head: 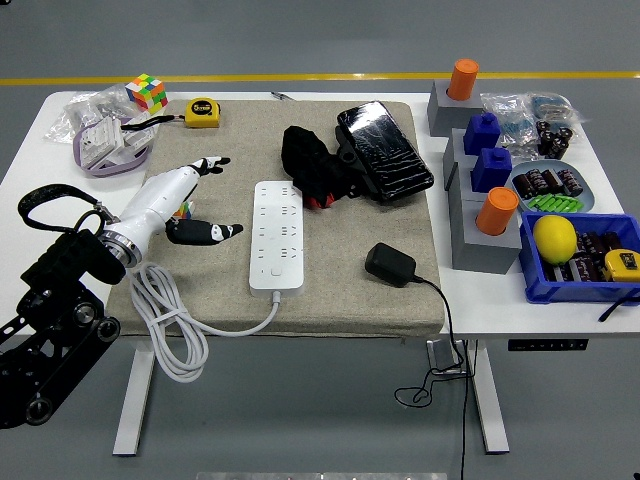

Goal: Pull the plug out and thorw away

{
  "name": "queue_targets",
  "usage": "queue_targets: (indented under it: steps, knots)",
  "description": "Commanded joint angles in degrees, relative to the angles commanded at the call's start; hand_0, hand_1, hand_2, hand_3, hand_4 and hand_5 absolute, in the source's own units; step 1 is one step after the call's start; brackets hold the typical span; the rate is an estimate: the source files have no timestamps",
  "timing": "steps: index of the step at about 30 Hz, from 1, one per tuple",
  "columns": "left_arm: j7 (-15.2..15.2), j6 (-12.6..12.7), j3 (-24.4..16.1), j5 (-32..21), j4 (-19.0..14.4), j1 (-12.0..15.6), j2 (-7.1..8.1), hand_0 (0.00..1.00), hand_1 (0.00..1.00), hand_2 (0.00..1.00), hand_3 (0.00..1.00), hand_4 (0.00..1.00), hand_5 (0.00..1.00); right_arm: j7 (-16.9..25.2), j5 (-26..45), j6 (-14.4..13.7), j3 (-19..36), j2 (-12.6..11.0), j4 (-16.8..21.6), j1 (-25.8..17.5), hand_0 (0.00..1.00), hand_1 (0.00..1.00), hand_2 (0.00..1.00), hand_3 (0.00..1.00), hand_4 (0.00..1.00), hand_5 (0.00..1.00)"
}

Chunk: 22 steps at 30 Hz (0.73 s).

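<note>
1. The left hand [185, 200], fingers spread and empty, hovers just left of the white rectangular power strip [279, 235]
2. The black plastic plug adapter [391, 264] lies unplugged, well right of it, across the strip

Left arm [55, 320] at lower left of frame: matte black, built of blocky segments with round joint housings and small pale screw heads along the lowest link. Black strap or cable looping above the forearm at far left. Silver metal ring at the wrist. Left hand [170, 205] left of centre: white glossy shell over the palm and back, slim fingers [208, 163] white at the base, black at the tips with small white flecks.
</note>
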Motion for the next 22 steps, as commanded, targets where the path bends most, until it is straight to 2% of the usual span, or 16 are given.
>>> queue_targets:
  steps: [22]
  knots:
    - [0.08, -0.11, 0.23, 0.04, -0.06, 0.27, -0.06, 0.840, 0.896, 0.885, 0.936, 0.905, 0.305, 0.01, -0.16, 0.05, 0.48, 0.26, 0.02, -0.16, 0.568, 0.646, 0.670, 0.568, 0.970, 0.495]
